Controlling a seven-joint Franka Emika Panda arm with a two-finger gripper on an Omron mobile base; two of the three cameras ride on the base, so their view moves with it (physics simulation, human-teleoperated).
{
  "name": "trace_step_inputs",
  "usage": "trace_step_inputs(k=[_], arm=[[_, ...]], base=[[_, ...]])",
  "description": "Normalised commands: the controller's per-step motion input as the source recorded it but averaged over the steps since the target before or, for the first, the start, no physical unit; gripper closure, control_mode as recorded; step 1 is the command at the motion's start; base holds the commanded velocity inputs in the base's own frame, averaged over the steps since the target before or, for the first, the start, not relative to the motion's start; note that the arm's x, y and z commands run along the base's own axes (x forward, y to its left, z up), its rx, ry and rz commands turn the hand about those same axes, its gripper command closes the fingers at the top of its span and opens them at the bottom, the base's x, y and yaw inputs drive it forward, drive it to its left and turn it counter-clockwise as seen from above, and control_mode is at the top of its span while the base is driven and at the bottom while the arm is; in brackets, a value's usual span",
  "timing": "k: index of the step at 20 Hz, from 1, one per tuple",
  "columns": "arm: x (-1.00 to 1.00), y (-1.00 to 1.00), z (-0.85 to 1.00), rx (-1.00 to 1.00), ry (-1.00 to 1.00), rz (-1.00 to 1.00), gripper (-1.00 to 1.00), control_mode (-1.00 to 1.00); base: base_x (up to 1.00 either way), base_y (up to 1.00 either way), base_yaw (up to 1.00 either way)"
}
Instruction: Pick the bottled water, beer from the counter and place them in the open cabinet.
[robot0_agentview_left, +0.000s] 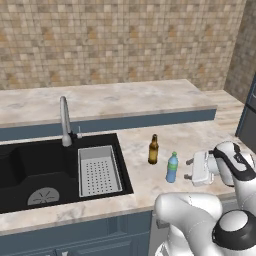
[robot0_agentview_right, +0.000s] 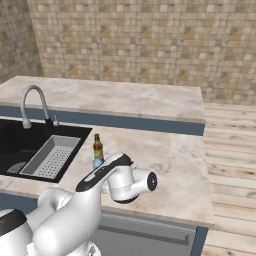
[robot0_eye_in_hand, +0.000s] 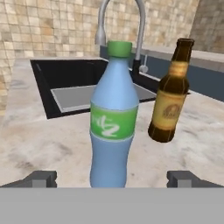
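Note:
The bottled water (robot0_agentview_left: 172, 167), light blue with a green cap and label, stands upright on the counter (robot0_agentview_left: 150, 187) right of the sink. The brown beer (robot0_agentview_left: 153, 149) stands just behind it to the left. My gripper (robot0_agentview_left: 189, 169) lies level, immediately right of the water bottle, and is open. In the hand view the bottled water (robot0_eye_in_hand: 113, 118) rises close between my fingertips (robot0_eye_in_hand: 41, 178), which stand wide apart and clear of it, and the beer (robot0_eye_in_hand: 171, 96) is behind it on the right. My arm hides most of the bottled water (robot0_agentview_right: 97, 162) below the beer (robot0_agentview_right: 98, 146). The open cabinet is out of view.
A black sink (robot0_agentview_left: 30, 165) with a grey strainer basket (robot0_agentview_left: 98, 171) and a curved tap (robot0_agentview_left: 65, 122) lies left of the bottles. A raised counter ledge (robot0_agentview_left: 125, 100) runs along the tiled wall. A dark blue-grey panel (robot0_agentview_left: 248, 120) stands at the right edge.

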Motion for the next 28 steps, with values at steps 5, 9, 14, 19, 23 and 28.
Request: trace_step_inputs(k=[5,9,14,19,23,28], arm=[[-0.03,0.04,-0.01,0.03,0.10,-0.02,-1.00,-1.00],[-0.12,0.06,-0.01,0.01,0.04,-0.02,-1.00,-1.00],[0.00,0.12,0.00,0.00,0.00,-0.04,-1.00,-1.00],[0.04,0.25,-0.04,0.00,0.00,-0.01,-1.00,-1.00],[0.13,0.23,-0.02,0.00,0.01,0.00,-1.00,-1.00],[0.19,0.08,-0.04,0.00,0.03,0.00,-1.00,-1.00]], base=[[0.00,0.00,0.00],[0.00,0.00,0.00],[0.00,0.00,0.00],[0.00,0.00,0.00],[0.00,0.00,0.00],[0.00,0.00,0.00]])
